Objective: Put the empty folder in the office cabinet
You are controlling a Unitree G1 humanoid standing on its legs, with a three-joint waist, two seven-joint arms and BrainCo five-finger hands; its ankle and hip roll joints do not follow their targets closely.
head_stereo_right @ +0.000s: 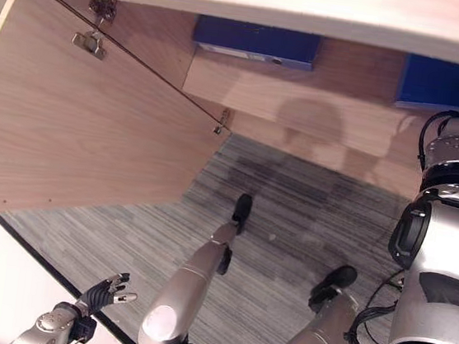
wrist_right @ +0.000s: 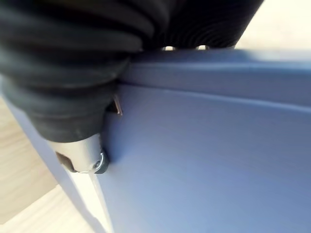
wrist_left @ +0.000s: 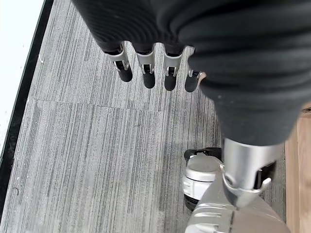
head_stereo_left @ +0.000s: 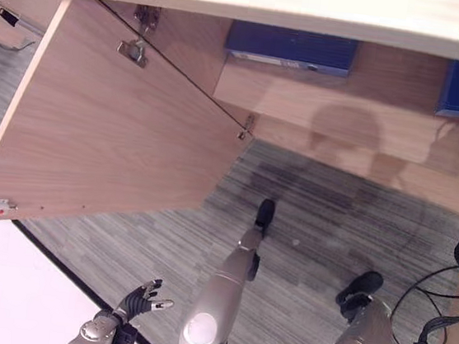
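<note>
The cabinet door [head_stereo_left: 111,117] stands swung wide. The right robot hand [wrist_right: 73,73] is against a blue folder [wrist_right: 209,150] at two o'clock inside the office cabinet [head_stereo_left: 344,110]; whether its fingers grip, I cannot tell. Another blue folder [head_stereo_left: 292,48] lies on the shelf at twelve. The left robot hand [head_stereo_left: 142,297] hangs at seven, fingers apart, empty. Judging so, placement is nearly done; release and closing remain.

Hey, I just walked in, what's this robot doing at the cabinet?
The robot stands in front of an office cabinet whose door is swung open. Its right robot hand is up against a blue folder at the cabinet shelf on the right side; its fingers are mostly hidden, so the grip cannot be judged. Another blue folder already lies flat on the shelf. The left robot hand hangs low over the grey carpet, fingers relaxed and holding nothing.
</note>
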